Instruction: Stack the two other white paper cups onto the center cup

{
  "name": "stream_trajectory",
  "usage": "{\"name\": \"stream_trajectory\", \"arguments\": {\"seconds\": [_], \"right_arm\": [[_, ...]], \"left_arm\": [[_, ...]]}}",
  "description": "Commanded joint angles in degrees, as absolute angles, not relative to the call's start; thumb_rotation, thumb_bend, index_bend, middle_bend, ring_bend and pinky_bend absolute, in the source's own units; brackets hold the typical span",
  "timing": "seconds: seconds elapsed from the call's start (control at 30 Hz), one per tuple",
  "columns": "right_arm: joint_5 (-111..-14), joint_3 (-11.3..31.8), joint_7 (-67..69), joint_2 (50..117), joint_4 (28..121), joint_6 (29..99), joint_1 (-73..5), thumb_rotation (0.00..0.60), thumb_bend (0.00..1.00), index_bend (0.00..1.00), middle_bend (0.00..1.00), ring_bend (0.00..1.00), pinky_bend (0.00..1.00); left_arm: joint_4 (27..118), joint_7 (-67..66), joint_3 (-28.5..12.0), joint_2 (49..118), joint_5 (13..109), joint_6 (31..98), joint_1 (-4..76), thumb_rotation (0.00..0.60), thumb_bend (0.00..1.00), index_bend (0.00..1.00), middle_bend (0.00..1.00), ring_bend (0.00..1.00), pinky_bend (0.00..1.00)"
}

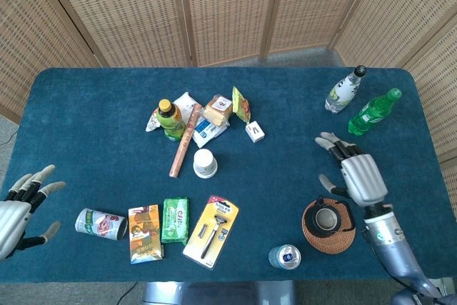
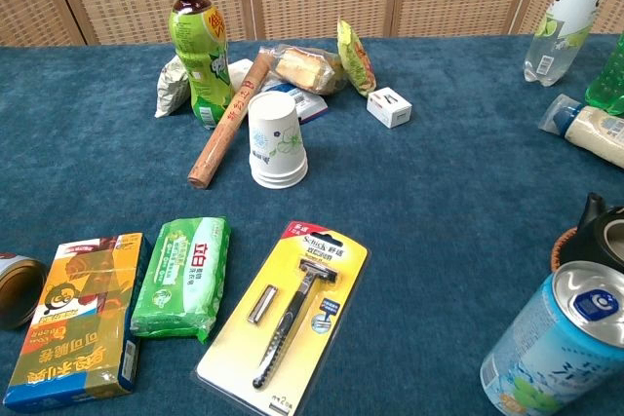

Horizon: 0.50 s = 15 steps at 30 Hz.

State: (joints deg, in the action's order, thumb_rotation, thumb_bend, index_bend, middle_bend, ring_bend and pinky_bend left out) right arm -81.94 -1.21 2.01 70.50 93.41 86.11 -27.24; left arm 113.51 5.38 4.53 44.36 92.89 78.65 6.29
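Note:
A stack of white paper cups (image 1: 205, 163) stands upside down near the middle of the blue table, also clear in the chest view as nested rims at the base of the cups (image 2: 275, 141). My right hand (image 1: 355, 174) hovers open at the right side, far from the cups, fingers spread and holding nothing. My left hand (image 1: 20, 207) is open at the far left edge, empty. Only a fingertip of my right hand shows in the chest view.
Behind the cups lie a green tea bottle (image 1: 170, 118), a brown roll (image 1: 185, 141) and snack packets. In front lie a razor pack (image 1: 211, 231), green pack (image 1: 175, 220), orange box (image 1: 145, 233) and tin (image 1: 100, 223). A teapot on a coaster (image 1: 328, 223), drink can (image 1: 285, 256) and bottles (image 1: 373, 111) sit right.

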Motion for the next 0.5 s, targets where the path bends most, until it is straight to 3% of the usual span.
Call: {"name": "stream_trajectory", "arguments": {"seconds": [0.03, 0.5], "right_arm": [[-82.4, -1.8, 3.2, 71.7, 90.3, 88.2, -24.0, 0.6, 0.33, 0.18, 0.17, 0.25, 0.33], [-82.1, -0.3, 4.2, 75.8, 81.6, 91.5, -16.1, 0.6, 0.32, 0.17, 0.16, 0.19, 0.27]], "left_arm": [[113.5, 4.6, 4.5, 44.7, 92.5, 79.0, 6.0, 0.6, 0.39, 0.17, 0.0, 0.0, 0.02], [112.2, -0.7, 3.4, 46.5, 89.2, 80.1, 5.1, 0.6, 0.39, 0.17, 0.0, 0.0, 0.01]]}}
